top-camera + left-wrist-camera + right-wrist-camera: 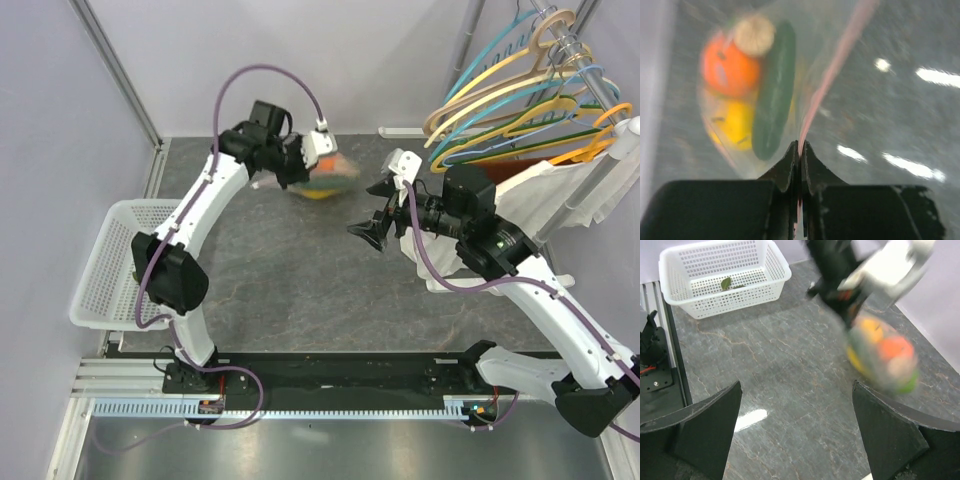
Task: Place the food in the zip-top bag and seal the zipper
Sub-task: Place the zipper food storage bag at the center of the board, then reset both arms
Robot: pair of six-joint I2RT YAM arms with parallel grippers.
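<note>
Left gripper (800,147) closed down to a hairline gap, pinching the pink zipper (840,55) of the zip-top bag (810,45) between its black fingertips. Bag hanging from that pinch, clear of the grey table (290,270) at its far middle. Food inside, pressed to one side: an orange piece (725,67), a yellow piece (735,122), a long dark green piece (774,90) and a pale round one (754,34) on top. All of it smeared by motion blur, so no finer detail readable, and no telling whether the zipper is sealed along its length. From overhead, only a blurred orange-and-green blob below the gripper (300,165); from the right wrist, a soft multicoloured bundle (882,357) under the left wrist.

Right gripper (795,390) wide open and empty, its two dark fingers framing bare table. Overhead, held above mid-table (368,230), pointing left toward the bag but well apart from it.

Left arm stretched far forward with its wrist bent down; right arm reaching in from the right, elbow folded.

White mesh basket (100,265) at the table's left edge, partly hidden by the left arm – a small green scrap (726,283) inside. Coloured hangers (530,90) on a rail at top right, cut off by the frame.
</note>
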